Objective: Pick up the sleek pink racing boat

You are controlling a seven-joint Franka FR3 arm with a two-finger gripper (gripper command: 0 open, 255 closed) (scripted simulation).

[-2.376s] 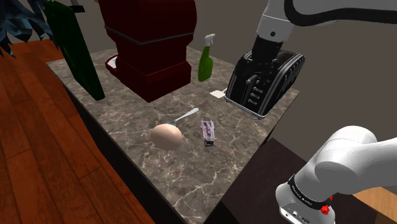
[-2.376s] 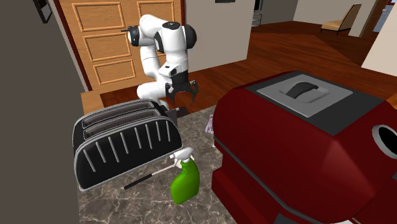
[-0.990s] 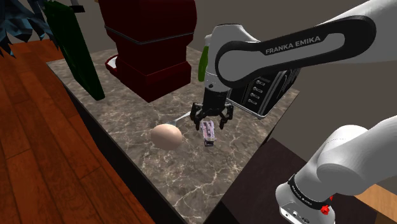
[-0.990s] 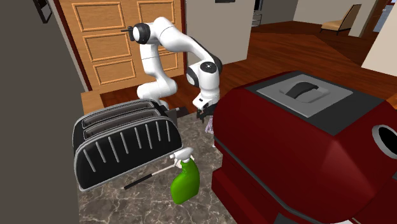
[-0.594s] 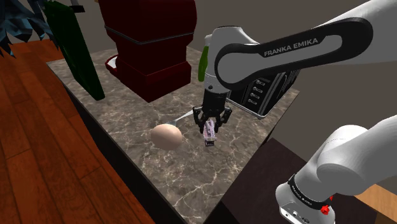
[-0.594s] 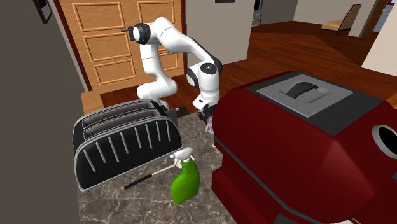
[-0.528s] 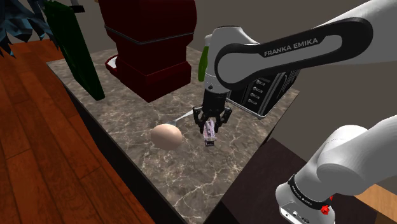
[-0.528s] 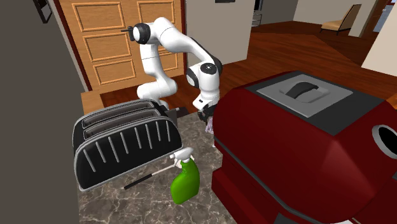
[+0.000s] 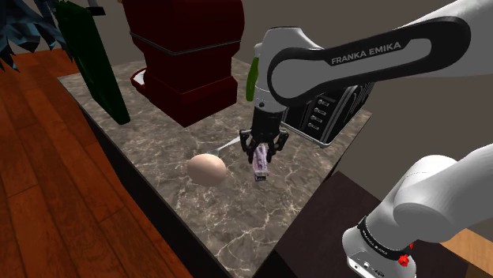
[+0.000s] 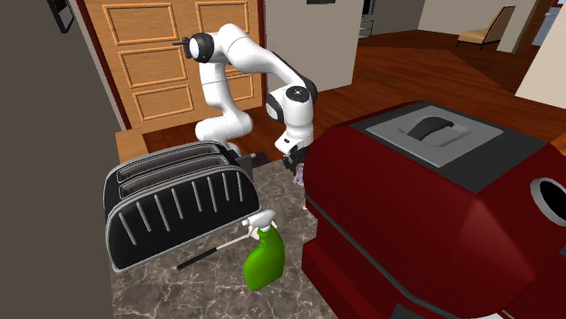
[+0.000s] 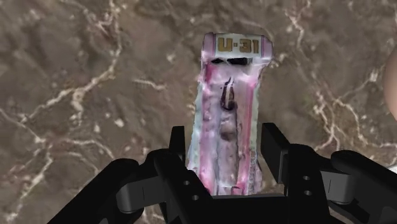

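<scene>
Gripper (image 9: 261, 156) over a marbled counter (image 9: 237, 217) — black fingers (image 11: 180, 149) clenched on both sides of a pink boat (image 11: 230, 114) marked U-31 — just beside a tan egg (image 9: 207, 169).

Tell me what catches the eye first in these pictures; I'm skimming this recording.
The black gripper draws the eye first: it clasps a pink boat marked U-31, just above the marble counter. In the second exterior view, a big dark red appliance bulks at the right, with a black toaster and a green spray bottle to its left.
</scene>
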